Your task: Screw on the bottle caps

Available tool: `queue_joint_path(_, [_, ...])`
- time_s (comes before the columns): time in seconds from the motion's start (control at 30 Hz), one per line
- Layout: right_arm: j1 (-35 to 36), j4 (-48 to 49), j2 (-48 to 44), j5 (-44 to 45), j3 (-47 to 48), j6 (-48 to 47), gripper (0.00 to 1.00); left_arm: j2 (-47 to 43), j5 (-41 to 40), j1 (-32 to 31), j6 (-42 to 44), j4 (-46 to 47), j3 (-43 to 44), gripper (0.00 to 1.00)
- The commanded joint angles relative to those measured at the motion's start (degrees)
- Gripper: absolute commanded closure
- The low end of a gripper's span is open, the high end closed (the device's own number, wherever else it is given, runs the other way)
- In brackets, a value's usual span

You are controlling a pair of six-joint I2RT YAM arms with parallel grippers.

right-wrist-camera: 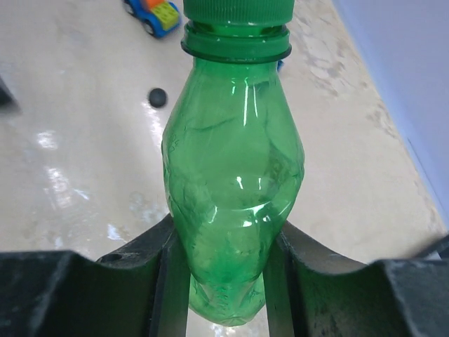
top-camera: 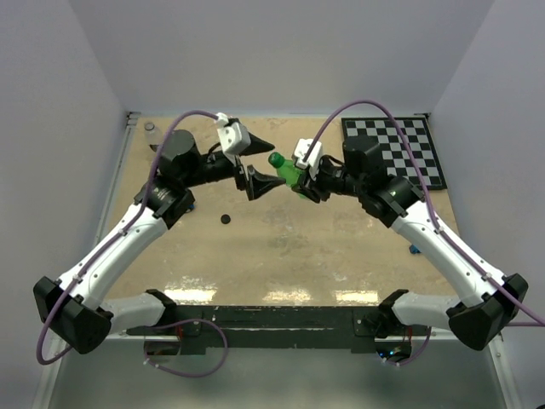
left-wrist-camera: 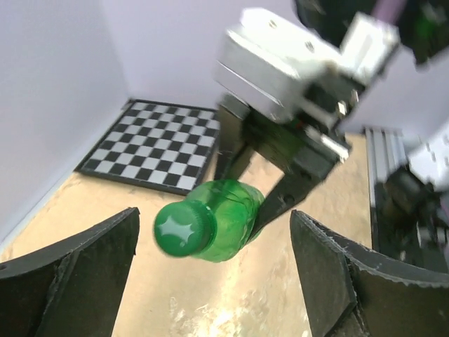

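My right gripper [top-camera: 303, 181] is shut on the lower body of the green bottle [top-camera: 291, 173], holding it off the table with its neck pointing left. In the right wrist view the fingers [right-wrist-camera: 158, 281] pinch the bottle [right-wrist-camera: 235, 175] from both sides. The green cap [left-wrist-camera: 184, 228] sits on the bottle's neck [right-wrist-camera: 237, 43]. My left gripper [top-camera: 274, 164] is open, its jaws standing wide on either side of the cap without touching it [left-wrist-camera: 214, 235]. The black cap [top-camera: 226, 219] lies loose on the table [right-wrist-camera: 158, 97]. The clear bottle [top-camera: 151, 132] stands in the far left corner.
A chessboard [top-camera: 396, 149] lies at the far right [left-wrist-camera: 158, 151]. A small toy car [right-wrist-camera: 153, 15] and a blue piece [top-camera: 415, 249] sit on the tan table [top-camera: 281, 256]. White walls close in the far and side edges.
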Motion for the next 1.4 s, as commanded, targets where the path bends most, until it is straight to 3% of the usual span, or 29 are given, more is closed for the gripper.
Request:
queue_joint_path(0.0, [0.50, 7.56, -2.36, 12.59, -2.61, 1.93, 1.00, -4.06, -20.64, 0.46, -21.00, 7.43, -0.20, 0.08])
queue_joint_path(0.2, [2.35, 10.30, -1.40, 20.59, -4.02, 2.11, 1.00, -2.31, -32.26, 0.37, -34.46, 3.83, -0.03, 0.13])
queue_joint_path(0.33, [3.84, 10.83, -0.35, 25.34, -3.75, 1.85, 1.00, 1.64, -34.03, -0.15, -40.88, -1.44, 3.74, 0.16])
queue_joint_path(0.53, [5.34, 10.39, 0.36, 29.04, -3.93, 1.06, 1.00, 4.11, -33.68, -0.51, -45.54, -0.66, 5.07, 0.23])
queue_joint_path(0.7, [5.95, 10.30, 0.97, 30.27, -3.67, 0.53, 1.00, 5.43, -33.68, -0.86, -46.43, -0.92, 6.13, 0.31])
queue_joint_path(1.03, [6.39, 10.04, 1.41, 31.24, -3.32, -0.09, 1.00, 7.80, -34.56, -2.00, -46.69, -3.37, 6.57, 0.32])
queue_joint_path(1.37, [6.66, 9.68, 1.33, 31.51, -3.49, 0.09, 1.00, 9.47, -31.93, -2.09, -45.90, -2.42, 7.62, 0.59])
